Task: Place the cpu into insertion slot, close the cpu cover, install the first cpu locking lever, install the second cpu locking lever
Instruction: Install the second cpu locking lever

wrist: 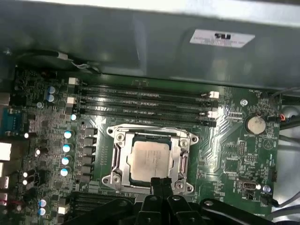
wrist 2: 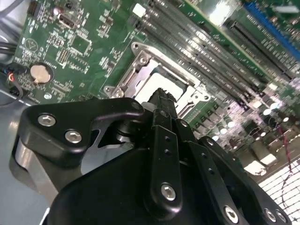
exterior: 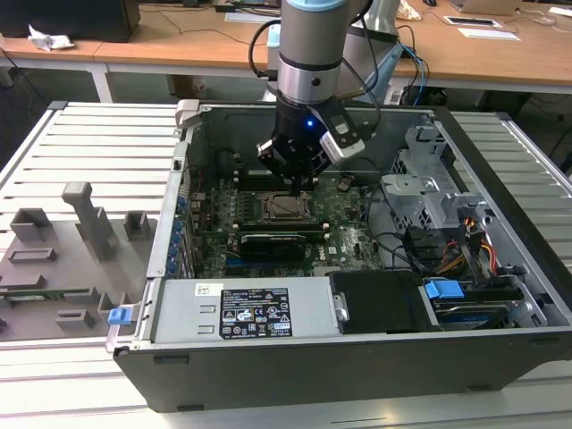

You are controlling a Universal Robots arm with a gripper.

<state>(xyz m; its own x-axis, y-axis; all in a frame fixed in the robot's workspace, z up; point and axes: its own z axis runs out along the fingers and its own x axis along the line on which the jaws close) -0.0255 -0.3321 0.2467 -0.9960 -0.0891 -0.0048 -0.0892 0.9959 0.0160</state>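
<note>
The cpu (wrist: pixel 149 159) lies flat in the insertion slot (wrist: pixel 123 161) in the middle of the green board, and the cpu cover (wrist: pixel 180 164) looks to be down around it, with the silvery top showing through its window. In the first wrist view the jaws (wrist: pixel 161 183) are pressed close together with nothing between them, and their tips sit at the near edge of the cover. Here is what could go wrong, as I see it: if the tips push down too hard or slide off the thin metal edge, they could scratch the board or bump the chip, and if the cover is not fully flat, it might bend or pop up. In the exterior view the gripper (exterior: pixel 297 183) hangs just above the slot. Around it is an open computer case (exterior: pixel 500 357), with long black card slots (wrist: pixel 140 101) on the far side of the slot. The case rests on a grey ribbed desk (exterior: pixel 89 143), with some grey holders (exterior: pixel 89 219) on the exterior view's left, right beside the case. Behind it stand wooden tables (exterior: pixel 179 45)
</note>
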